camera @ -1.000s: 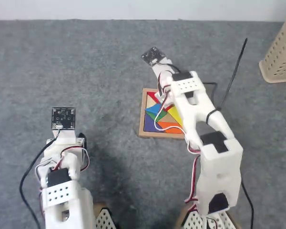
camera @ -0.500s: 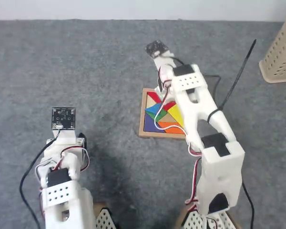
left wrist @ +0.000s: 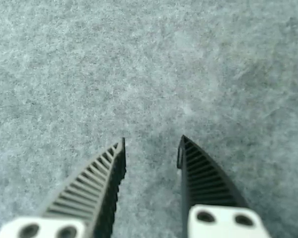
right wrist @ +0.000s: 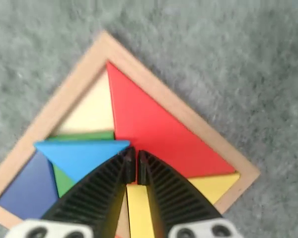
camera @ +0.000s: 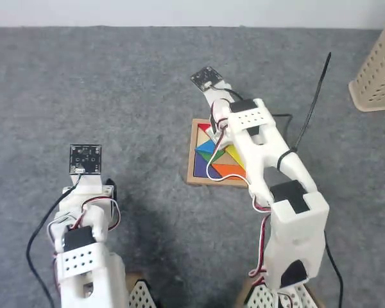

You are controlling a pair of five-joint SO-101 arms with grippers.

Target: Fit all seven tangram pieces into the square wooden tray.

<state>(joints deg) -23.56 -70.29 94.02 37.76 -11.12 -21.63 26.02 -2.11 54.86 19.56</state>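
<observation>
1. The right gripper (right wrist: pixel 134 156) hangs over the wooden tray (right wrist: pixel 74 74). Its fingers are pinched almost together with only a sliver of gap, and nothing is held between them.
2. The tips sit right at the seam where the red triangle (right wrist: pixel 154 129), the blue triangle (right wrist: pixel 79 153) and a yellow piece (right wrist: pixel 139 213) meet.
3. The tray (camera: pixel 191 160) lies on the grey carpet (camera: pixel 115 83), mid-table under the right arm (camera: pixel 269 160), with colours packed inside its rim.
4. One pale patch (right wrist: pixel 92 111) next to the red could be a piece or bare tray floor; it is hard to call.
5. By the look of it, this is a seating or nudging touch. It is best done with the tips closed, coming straight down on the seam and pressing lightly.
6. A sideways shove risks tipping a corner up onto a neighbour or sliding the tray across the carpet.
7. The rim gives every piece a hard stop, so any push should go toward the frame, not across it.
8. There is open carpet on the far and left sides of the tray, which leaves room to lift away.
9. The beige basket (camera: pixel 378 70) stands well apart at the right.
10. The left gripper (left wrist: pixel 151 144) is spread open over bare carpet, empty and well clear.
</observation>
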